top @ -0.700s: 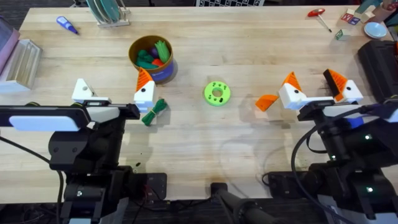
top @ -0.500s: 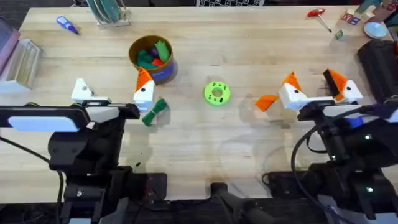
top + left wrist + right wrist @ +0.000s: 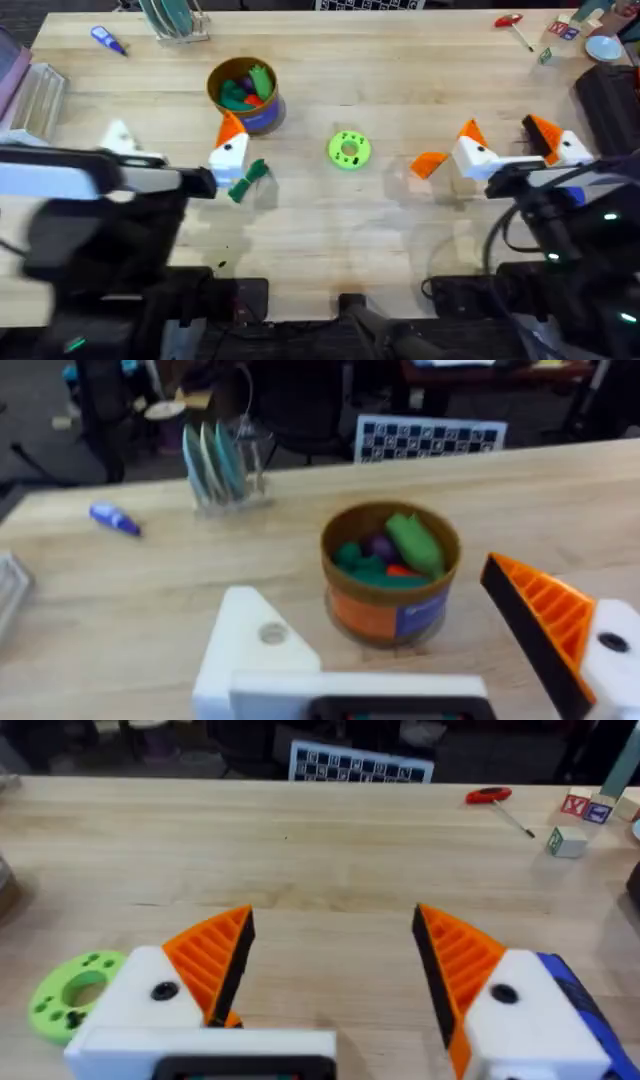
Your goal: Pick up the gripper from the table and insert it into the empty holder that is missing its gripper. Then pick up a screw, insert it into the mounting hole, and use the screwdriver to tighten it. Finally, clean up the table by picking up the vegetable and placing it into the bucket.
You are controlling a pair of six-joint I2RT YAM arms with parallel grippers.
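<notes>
We see the table [image 3: 400,230], a broad light-wood top whose plank grain runs left to right in the overhead view. Above its lower left is the left gripper [image 3: 172,148], its fingers spread wide: one is the holder [image 3: 122,138], a bare white block, while the other carries an orange ribbed tip. At the lower right the right gripper [image 3: 512,140] also stands wide apart with nothing between its two orange-tipped fingers.

Behind the left gripper stands the bucket [image 3: 243,95], upright, with coloured toy pieces inside. Near the table's middle lies a bright-green disc [image 3: 348,150] with holes.

The vegetable [image 3: 247,181] lies flat just beside the left arm's orange-tipped finger, on the near side of the bucket; its long axis runs diagonally, from near-left to far-right. The gripper [image 3: 428,164], the loose orange wedge, lies on the wood just left of the right arm's inner finger, between it and the disc, its length running left-right; we cannot tell which end is the tip.
</notes>
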